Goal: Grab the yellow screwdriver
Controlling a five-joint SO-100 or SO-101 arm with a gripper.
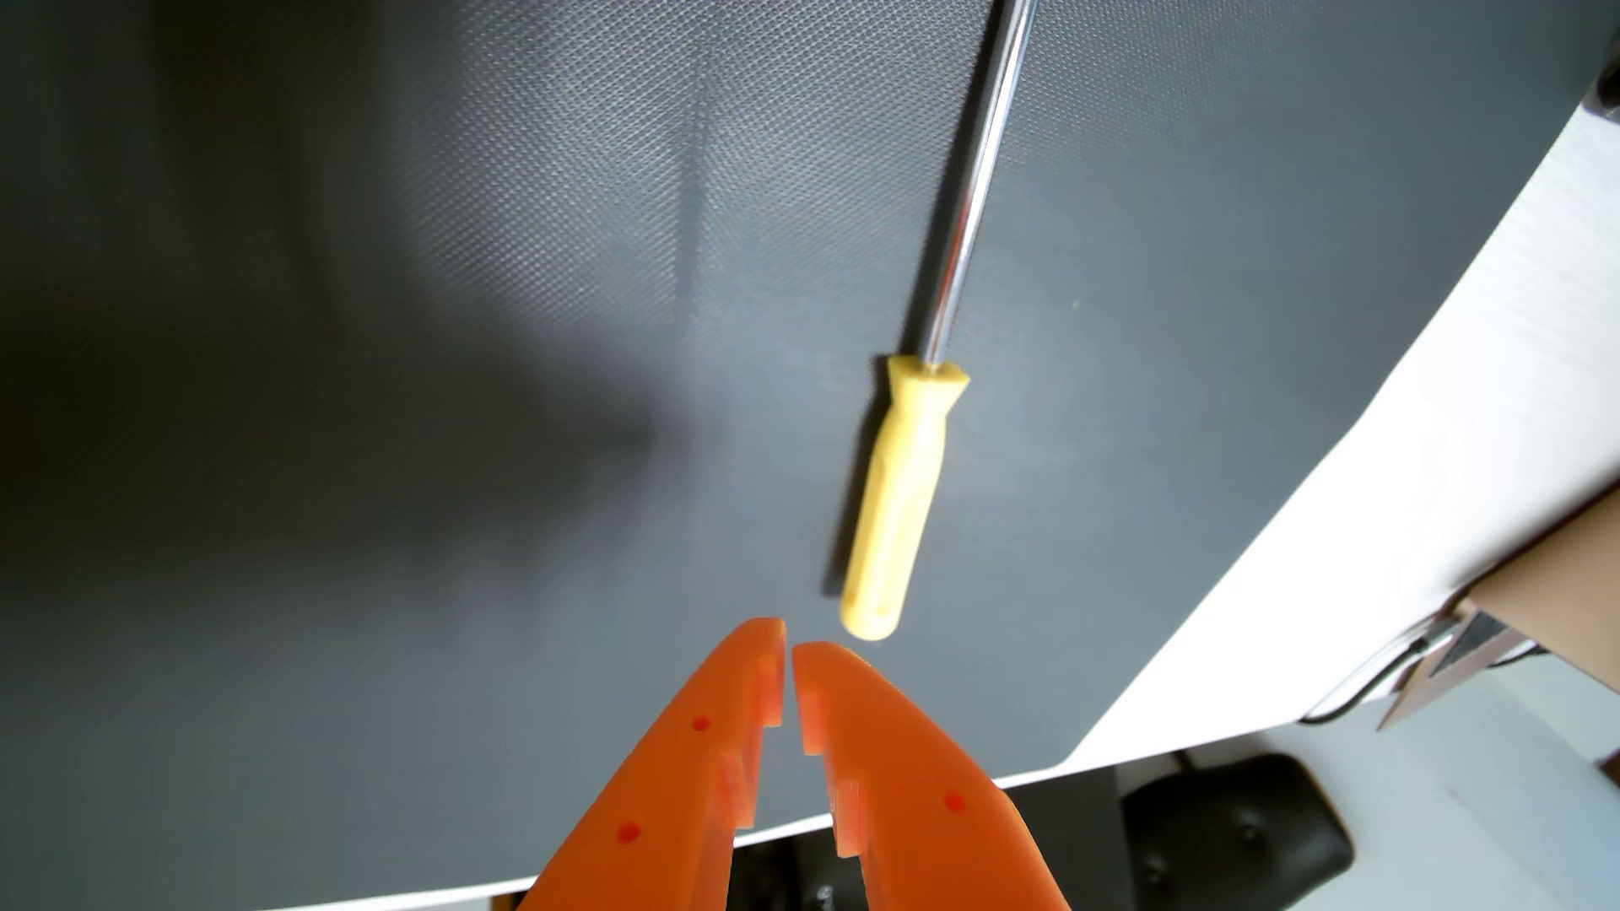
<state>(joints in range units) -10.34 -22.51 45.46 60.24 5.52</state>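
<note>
Wrist view: your orange gripper [789,646] comes in from the bottom edge, tips nearly together with a thin gap, holding nothing. The yellow screwdriver [903,499] lies flat on the dark grey mat [394,394], handle butt just beside the right tip, not touching; chrome shaft runs off the top edge.

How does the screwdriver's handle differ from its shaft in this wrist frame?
The handle is matte yellow plastic; the shaft is shiny silver metal. The handle is thick and flares at its collar; the shaft is thin and even. The handle ends whole near the gripper; the shaft runs off the top edge. Both lie in one line on the dark mat.
</note>
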